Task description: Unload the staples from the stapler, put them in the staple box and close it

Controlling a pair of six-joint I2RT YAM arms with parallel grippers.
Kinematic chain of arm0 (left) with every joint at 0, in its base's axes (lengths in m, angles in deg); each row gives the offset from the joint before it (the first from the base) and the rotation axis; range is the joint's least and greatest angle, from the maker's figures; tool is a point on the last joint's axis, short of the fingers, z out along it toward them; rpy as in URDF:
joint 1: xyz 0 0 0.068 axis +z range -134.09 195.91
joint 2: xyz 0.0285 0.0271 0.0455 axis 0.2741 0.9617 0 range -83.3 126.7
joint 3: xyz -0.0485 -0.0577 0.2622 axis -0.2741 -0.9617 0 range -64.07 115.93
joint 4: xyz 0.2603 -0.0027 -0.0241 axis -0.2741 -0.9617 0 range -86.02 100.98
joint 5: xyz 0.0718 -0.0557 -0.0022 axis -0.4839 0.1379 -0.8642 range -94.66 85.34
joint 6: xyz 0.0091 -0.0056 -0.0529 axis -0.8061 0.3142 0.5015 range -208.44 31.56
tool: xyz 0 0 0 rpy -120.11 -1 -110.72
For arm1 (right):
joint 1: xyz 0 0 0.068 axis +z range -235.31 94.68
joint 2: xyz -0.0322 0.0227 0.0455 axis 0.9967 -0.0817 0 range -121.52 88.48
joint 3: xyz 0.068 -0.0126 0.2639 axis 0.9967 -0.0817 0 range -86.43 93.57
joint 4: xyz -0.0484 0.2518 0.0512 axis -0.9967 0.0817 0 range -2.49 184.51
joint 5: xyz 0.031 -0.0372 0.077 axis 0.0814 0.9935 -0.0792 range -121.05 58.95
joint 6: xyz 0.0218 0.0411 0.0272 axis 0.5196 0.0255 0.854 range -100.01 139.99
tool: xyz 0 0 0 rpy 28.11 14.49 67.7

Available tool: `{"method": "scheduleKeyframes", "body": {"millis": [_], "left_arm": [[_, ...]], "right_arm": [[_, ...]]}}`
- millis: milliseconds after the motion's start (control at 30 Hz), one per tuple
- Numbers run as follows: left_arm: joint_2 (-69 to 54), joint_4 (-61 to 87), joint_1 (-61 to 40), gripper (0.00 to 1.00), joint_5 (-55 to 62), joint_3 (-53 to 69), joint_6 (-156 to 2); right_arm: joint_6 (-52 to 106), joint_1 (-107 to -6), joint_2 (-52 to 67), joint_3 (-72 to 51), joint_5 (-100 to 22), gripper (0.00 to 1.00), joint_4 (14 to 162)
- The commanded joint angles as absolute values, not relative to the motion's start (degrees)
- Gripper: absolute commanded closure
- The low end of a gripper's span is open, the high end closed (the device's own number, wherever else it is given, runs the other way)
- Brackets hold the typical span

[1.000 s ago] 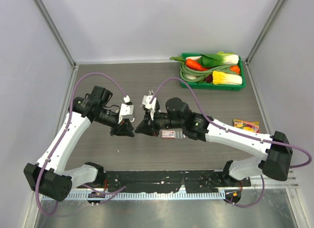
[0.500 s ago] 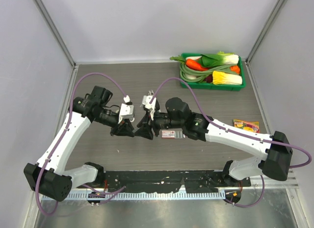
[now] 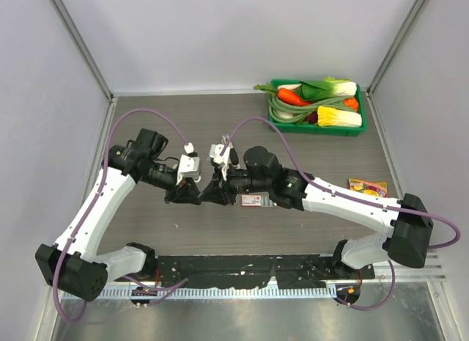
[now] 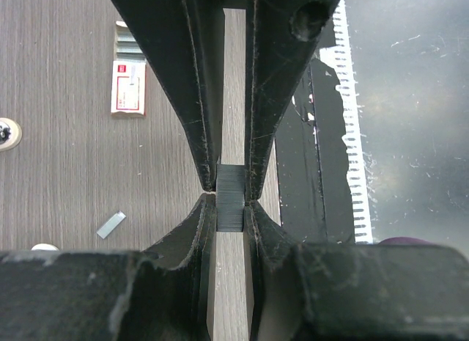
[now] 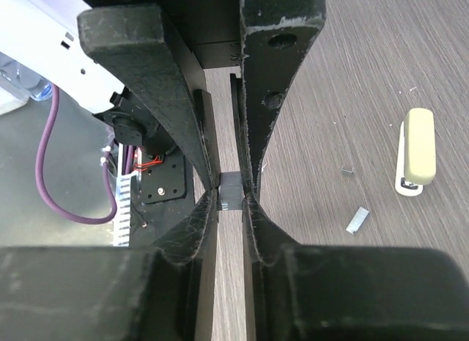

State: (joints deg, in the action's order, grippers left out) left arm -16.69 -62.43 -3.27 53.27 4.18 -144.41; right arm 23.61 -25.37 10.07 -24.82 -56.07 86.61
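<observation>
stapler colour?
The stapler is pale olive-grey on top with a whitish end. It shows best in the right wrist view.

no print can be read; the pink-and-white box bears marks (too blurred to read).

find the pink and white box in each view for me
top external: pink-and-white box lies just below the picture's centre.
left wrist: the box lies top left, flat on the table.
right wrist: not in it.
shared landmark: the loose staple strip on the table, seen in both wrist views.
</observation>
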Motion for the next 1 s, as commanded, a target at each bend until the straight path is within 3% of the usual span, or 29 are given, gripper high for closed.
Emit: {"method": "scheduleKeyframes", "body": {"millis": [0,233,333,433,467,567,833,967], "left_arm": [[-17.2,-62.8,-3.6,0.99,55.2,6.2,-145.2],[-17.2,-62.6,-3.6,0.98,54.7,6.0,-145.1],[-17.4,-61.1,-3.5,0.88,53.8,6.0,-143.2],[-17.3,-57.3,-3.5,0.71,52.4,6.2,-137.3],[-17.4,-54.2,-3.6,0.61,50.7,6.3,-135.4],[-17.6,-49.3,-3.5,0.48,47.2,6.7,-129.7],[-16.2,-46.0,-3.4,0.35,39.0,8.6,-125.8],[-12.0,-41.8,-5.0,0.34,28.4,11.2,-121.8]], "right_arm": [[24.0,-25.1,10.2,-23.2,-56.7,0.87,81.8],[24.2,-25.1,10.3,-23.6,-57.2,0.99,81.3],[24.2,-25.1,10.9,-24.2,-56.5,0.99,81.6],[23.9,-25.1,12.0,-25.1,-52.6,0.99,83.4],[23.9,-25.1,12.5,-25.5,-51.1,0.99,84.5],[23.9,-25.1,14.7,-28.2,-44.4,0.99,86.1],[29.0,-25.4,22.5,-37.2,-31.1,0.99,87.0],[33.1,-25.5,25.3,-40.1,-18.4,0.99,91.0]]}}
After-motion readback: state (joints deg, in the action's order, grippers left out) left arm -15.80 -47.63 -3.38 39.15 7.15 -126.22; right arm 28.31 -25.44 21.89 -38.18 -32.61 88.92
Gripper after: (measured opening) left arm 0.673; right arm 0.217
